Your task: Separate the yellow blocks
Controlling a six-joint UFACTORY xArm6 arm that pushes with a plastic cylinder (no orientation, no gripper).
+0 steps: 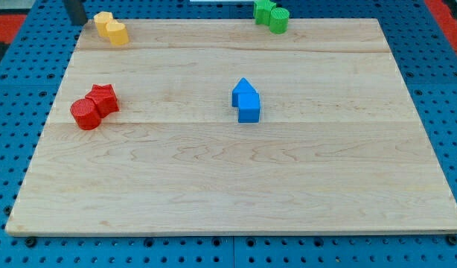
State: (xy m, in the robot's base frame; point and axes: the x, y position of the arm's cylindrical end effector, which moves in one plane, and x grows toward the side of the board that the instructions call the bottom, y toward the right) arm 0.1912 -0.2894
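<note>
Two yellow blocks touch each other at the board's top left corner: a yellow hexagonal block and a yellow rounded block just to its lower right. My tip is the lower end of a dark rod at the view's top left, just left of the yellow pair, apart from it by a small gap.
A red star block touches a red cylinder at the left. Two blue blocks sit joined at the centre. Two green blocks sit joined at the top edge. The wooden board lies on a blue pegboard.
</note>
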